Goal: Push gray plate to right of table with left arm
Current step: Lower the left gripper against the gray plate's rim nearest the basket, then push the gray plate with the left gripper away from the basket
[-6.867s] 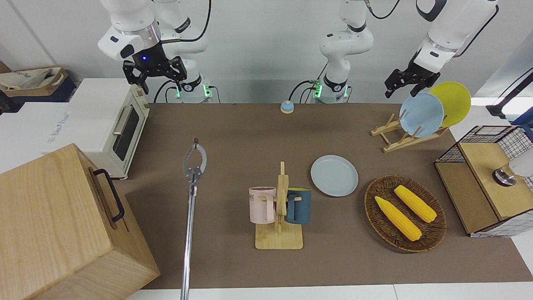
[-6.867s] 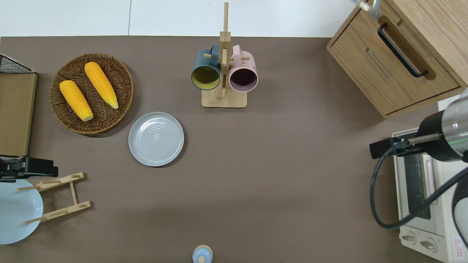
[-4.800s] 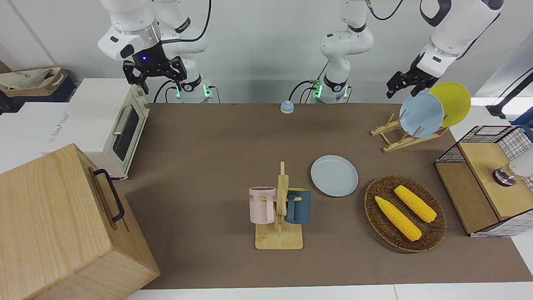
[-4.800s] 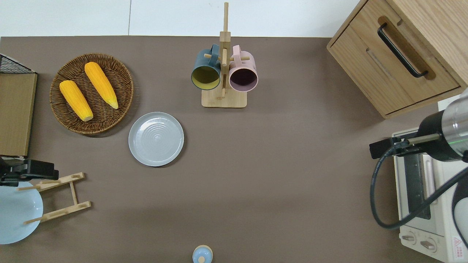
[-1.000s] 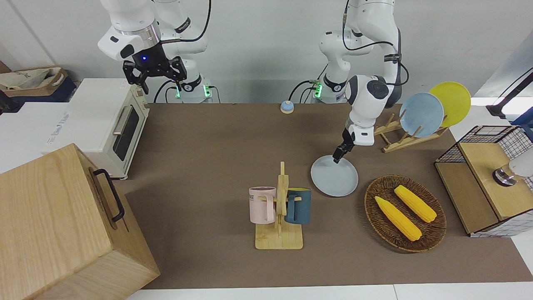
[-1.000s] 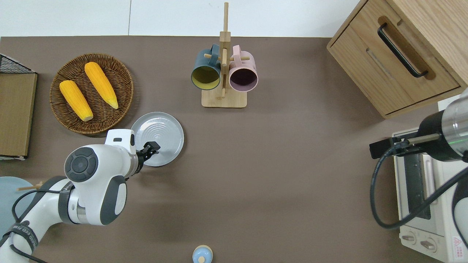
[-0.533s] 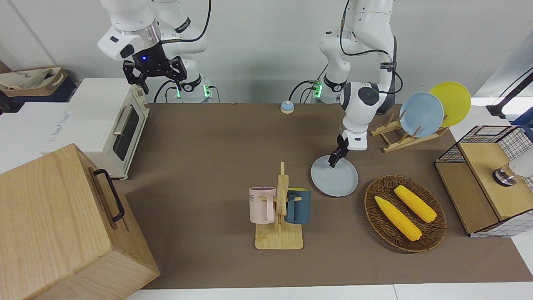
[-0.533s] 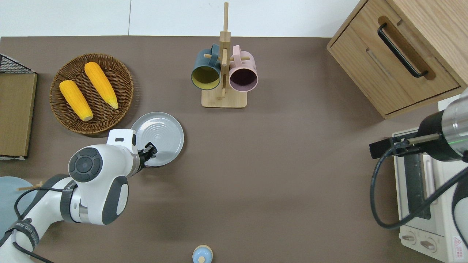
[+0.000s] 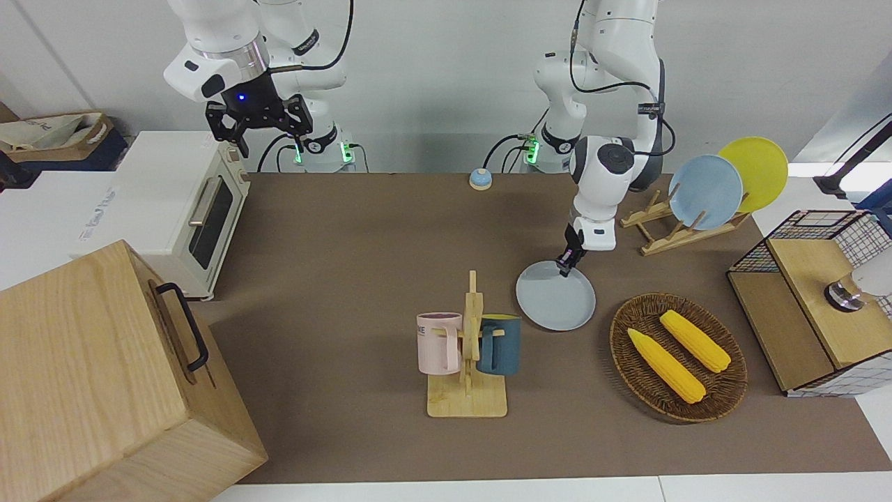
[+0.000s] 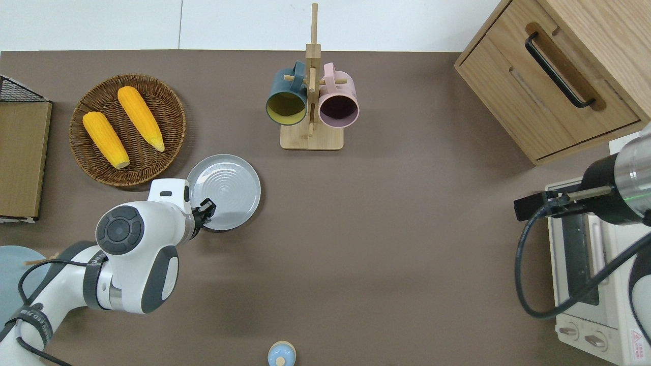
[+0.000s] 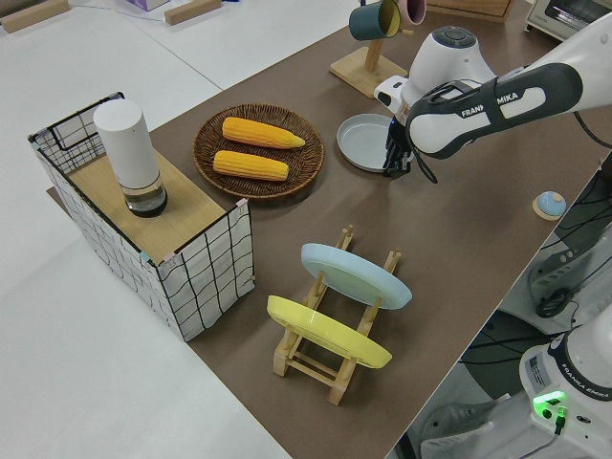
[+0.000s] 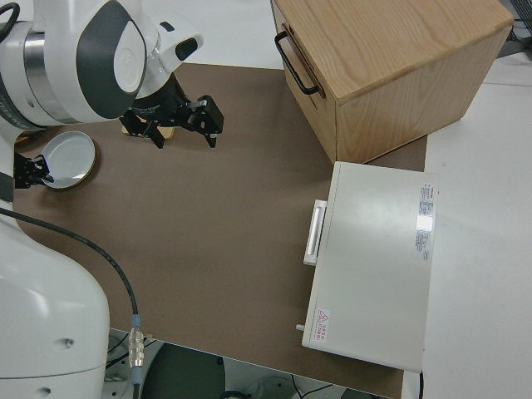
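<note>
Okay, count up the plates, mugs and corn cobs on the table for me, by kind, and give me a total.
Plates: 3, the gray plate, a sky-blue plate and a yellow plate
Mugs: 2, a pink mug and a dark blue mug
Corn cobs: 2
Total: 7
</note>
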